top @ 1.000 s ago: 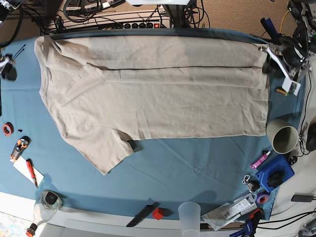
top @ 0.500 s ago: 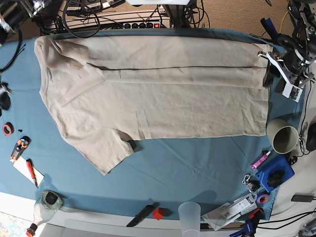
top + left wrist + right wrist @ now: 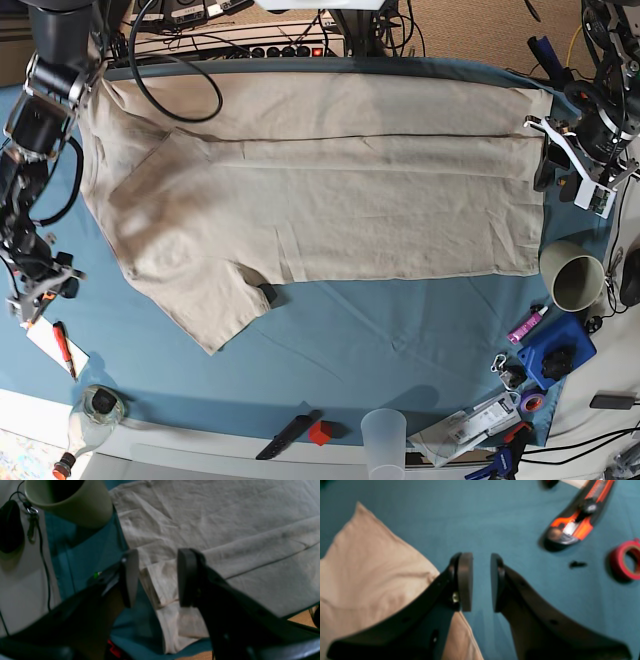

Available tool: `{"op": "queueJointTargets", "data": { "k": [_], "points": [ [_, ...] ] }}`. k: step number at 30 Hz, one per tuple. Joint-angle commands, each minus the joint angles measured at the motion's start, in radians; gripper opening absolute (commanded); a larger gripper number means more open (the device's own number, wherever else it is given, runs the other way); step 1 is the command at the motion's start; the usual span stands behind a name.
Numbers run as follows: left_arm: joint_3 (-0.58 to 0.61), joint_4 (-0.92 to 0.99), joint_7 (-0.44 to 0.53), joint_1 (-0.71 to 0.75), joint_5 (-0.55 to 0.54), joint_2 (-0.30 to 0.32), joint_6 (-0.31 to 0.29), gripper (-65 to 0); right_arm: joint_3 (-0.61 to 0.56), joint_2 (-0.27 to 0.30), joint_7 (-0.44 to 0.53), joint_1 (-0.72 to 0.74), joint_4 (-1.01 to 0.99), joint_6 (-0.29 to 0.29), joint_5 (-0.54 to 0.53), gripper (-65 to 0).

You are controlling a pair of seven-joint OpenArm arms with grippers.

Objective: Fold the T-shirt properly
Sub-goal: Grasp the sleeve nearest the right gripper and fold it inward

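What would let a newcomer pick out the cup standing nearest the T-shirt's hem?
Start at the beige T-shirt spread across the blue-teal cloth. Follow its straight hem to the corner nearer the camera: just past it stands the pale olive-green cup, opaque with a dark inside. The other cup, at the near table edge, is translucent white.

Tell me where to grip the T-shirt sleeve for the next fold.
Probably the T-shirt's loose sleeve at its upper edge near the shoulder, coming from the left side. It juts flat onto bare cloth, so a finger could slide under it.
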State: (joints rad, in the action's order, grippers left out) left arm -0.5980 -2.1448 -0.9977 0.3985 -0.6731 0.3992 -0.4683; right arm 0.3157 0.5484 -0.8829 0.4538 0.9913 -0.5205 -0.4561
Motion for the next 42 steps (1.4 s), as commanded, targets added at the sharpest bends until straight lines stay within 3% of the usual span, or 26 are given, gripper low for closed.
{"op": "queueJointTargets", "data": {
  "k": [1,8,17,20,24,27,37,42],
  "points": [
    [-0.007,-0.014,0.019,-0.005,-0.008,0.013,0.0,-39.0,-0.023,0.025,0.031,0.055,-0.013,-0.002,-0.002,-51.9],
    [-0.007,-0.014,0.019,-0.005,-0.008,0.013,0.0,-39.0,-0.197,0.022,0.085,0.169,-0.223,0.001,0.027,-51.9],
    [-0.006,-0.014,0.023,-0.006,-0.026,0.011,0.0,-39.0,-0.223,-0.059,0.093,0.172,-0.293,-0.002,0.088,-51.9],
    [-0.006,-0.014,0.022,-0.008,-0.026,0.011,0.0,-39.0,-0.223,-0.081,0.068,0.172,-0.293,-0.002,0.087,-53.4],
    [-0.006,-0.014,0.022,-0.008,-0.026,0.011,0.0,-39.0,-0.223,-0.088,-0.039,0.172,-0.292,0.002,0.075,-65.0],
    [-0.006,-0.014,0.023,-0.008,-0.026,0.011,0.0,-39.0,-0.222,-0.082,-0.141,0.172,-0.292,0.003,0.06,-65.0],
    [-0.006,-0.014,0.023,-0.008,-0.026,0.008,0.0,-39.0,-0.222,-0.014,-0.327,0.162,-0.255,-0.007,-0.159,-65.0],
    [-0.006,-0.014,0.023,-0.008,-0.026,0.008,0.0,-39.0,-0.222,0.035,-0.44,0.07,-0.106,-0.032,-0.358,-65.0]
  ]
}}
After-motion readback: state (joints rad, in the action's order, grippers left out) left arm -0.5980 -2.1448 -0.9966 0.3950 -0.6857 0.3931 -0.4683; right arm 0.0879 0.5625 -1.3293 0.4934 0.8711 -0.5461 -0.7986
